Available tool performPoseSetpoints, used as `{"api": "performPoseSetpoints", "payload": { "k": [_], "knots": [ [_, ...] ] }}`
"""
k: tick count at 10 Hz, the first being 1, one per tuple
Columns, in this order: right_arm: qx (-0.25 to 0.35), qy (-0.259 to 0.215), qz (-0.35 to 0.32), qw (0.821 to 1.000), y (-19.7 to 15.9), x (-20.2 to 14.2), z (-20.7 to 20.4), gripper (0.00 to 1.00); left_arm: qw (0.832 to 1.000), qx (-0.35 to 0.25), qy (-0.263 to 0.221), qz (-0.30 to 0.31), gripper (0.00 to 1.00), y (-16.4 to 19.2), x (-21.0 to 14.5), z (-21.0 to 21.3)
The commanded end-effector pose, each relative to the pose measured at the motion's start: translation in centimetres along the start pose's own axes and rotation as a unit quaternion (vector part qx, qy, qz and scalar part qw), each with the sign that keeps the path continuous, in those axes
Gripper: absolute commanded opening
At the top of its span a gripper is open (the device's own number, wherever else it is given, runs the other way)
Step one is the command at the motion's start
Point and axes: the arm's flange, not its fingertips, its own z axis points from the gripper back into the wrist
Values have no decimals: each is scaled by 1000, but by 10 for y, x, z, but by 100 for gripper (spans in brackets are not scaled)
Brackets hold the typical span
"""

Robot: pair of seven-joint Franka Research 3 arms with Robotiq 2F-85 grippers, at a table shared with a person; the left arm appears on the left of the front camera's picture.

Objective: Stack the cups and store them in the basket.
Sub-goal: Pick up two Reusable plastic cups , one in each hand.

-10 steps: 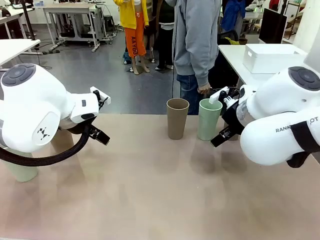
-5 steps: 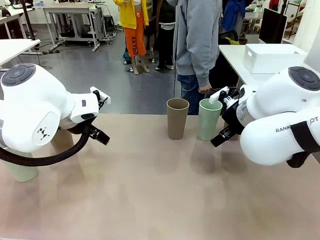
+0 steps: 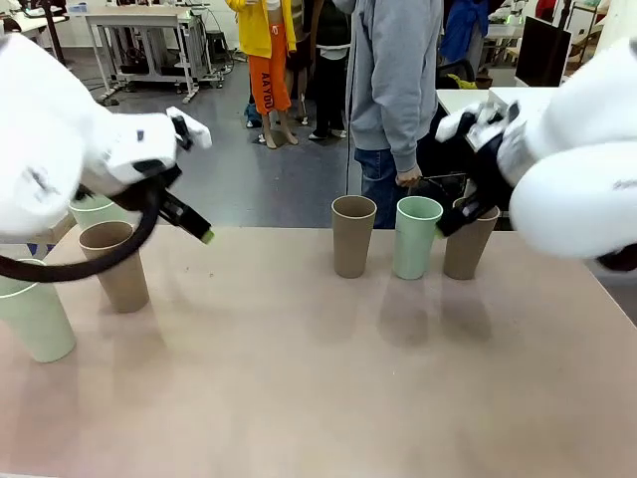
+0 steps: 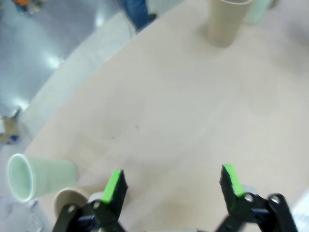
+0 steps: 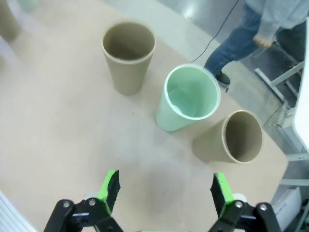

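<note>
Cups [image 3: 416, 239] standing upright on the table [image 3: 299, 378], three near each arm, look light, stiff and smooth, best pinched across the rim wall, while the left pincer [image 4: 172, 176] and right pincer [image 5: 165, 181] gape released.

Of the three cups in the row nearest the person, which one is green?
The middle cup: it is pale mint green and stands upright between the left tan cup and the right tan cup, both brown.

A pinkish-beige matte tabletop [image 3: 299, 388] is occupied by upright tall tapered tumblers: tan cup [image 3: 353, 237], mint cup [image 3: 416, 239], second tan cup [image 3: 470, 257] upper centre-right; third tan cup [image 3: 117, 269], nearer mint cup [image 3: 38, 324], farther mint cup [image 3: 92, 212] far left.
</note>
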Motion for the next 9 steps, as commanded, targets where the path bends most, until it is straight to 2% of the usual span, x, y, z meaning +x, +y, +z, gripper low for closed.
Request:
{"api": "performPoseSetpoints", "payload": {
  "k": [1,2,3,5,6,8,9],
  "knots": [
    [50,-11,41,998,-28,-3,54,100,995,-72,11,-70,100,29,-19,62],
    [76,-29,71,994,-56,-20,76,100,986,-102,4,-128,100,48,-39,91],
    [99,-51,95,989,-82,-44,87,100,980,-123,-5,-158,100,69,-63,109],
    [135,-90,101,981,-126,-97,90,100,963,-165,-33,-211,100,109,-118,123],
    [152,-109,101,977,-145,-121,85,100,957,-175,-54,-224,100,122,-143,125],
    [177,-126,105,970,-167,-147,68,100,940,-202,-111,-250,100,149,-176,125],
    [185,-130,101,969,-175,-158,60,100,935,-215,-139,-245,100,147,-185,120]
  ]
}}
